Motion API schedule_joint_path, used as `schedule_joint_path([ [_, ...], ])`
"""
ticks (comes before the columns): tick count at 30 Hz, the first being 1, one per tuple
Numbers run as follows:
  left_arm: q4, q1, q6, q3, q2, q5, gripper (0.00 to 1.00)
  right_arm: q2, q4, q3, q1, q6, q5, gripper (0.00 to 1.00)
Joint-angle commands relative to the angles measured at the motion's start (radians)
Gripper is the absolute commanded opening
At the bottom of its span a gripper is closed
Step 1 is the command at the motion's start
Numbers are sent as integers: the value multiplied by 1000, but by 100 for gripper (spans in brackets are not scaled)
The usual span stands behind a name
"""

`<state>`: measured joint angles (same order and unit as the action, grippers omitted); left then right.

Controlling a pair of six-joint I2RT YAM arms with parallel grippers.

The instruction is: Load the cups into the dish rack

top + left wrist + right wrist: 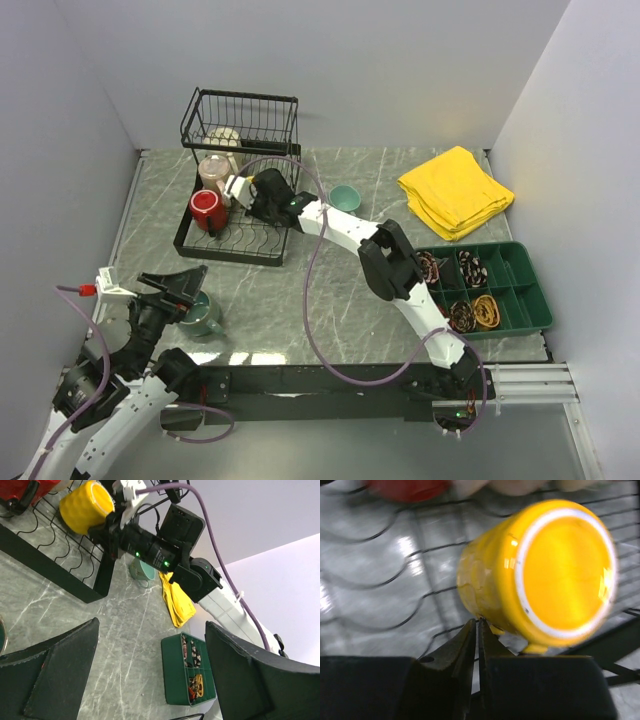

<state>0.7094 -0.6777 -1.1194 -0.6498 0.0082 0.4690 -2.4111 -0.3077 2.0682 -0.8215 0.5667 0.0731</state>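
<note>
The black wire dish rack stands at the back left. It holds a red mug, a beige mug and a cream mug in the basket end. The yellow mug lies on its side over the rack wires and also shows in the left wrist view. My right gripper is shut, its tips against the mug's side by the handle. The small teal cup sits on the table. My left gripper is open beside the grey-green mug.
A folded yellow cloth lies at the back right. A green compartmented tray of small items sits at the right edge and shows in the left wrist view. White walls close in the table.
</note>
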Motion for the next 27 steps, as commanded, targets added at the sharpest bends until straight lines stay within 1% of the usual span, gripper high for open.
schedule_joint_path([
  [1, 4, -3, 9, -13, 26, 11, 92, -29, 174, 76, -7, -82, -189, 12],
  [4, 2, -3, 6, -8, 29, 14, 93, -40, 229, 72, -2, -91, -240, 12],
  [7, -1, -3, 0, -7, 33, 16, 93, -57, 269, 81, 2, -87, -289, 14],
  [10, 1, -3, 0, -10, 41, 16, 93, -72, 300, 89, 10, -80, -314, 18],
  [12, 1, -3, -2, -11, 47, 14, 93, -74, 294, 95, 15, -85, -302, 19],
  [14, 2, -3, -3, -11, 52, 14, 93, -65, 266, 84, 21, -84, -254, 19],
  [15, 1, -3, -5, -10, 52, 13, 93, -36, 263, 66, 22, -67, -225, 20],
  [16, 1, -3, -6, -8, 53, 11, 93, -16, 265, 15, 22, -59, -201, 21],
  [17, -2, -3, -7, -8, 55, 11, 93, 1, 262, -5, 21, -51, -131, 20],
  [19, -5, -3, -10, -2, 56, 8, 93, 46, 220, -34, 22, -16, -50, 20],
  [20, -10, -3, -8, -1, 59, 7, 93, 59, 187, -39, 21, -10, 6, 20],
  [23, -21, -3, -7, 9, 67, -3, 93, 95, 112, -40, 21, 24, 85, 21],
  [24, -22, -3, -8, 10, 70, -4, 93, 108, 96, -40, 22, 35, 132, 21],
  [27, -13, -3, -8, 7, 87, -12, 93, 135, 56, -45, 21, 50, 189, 24],
])
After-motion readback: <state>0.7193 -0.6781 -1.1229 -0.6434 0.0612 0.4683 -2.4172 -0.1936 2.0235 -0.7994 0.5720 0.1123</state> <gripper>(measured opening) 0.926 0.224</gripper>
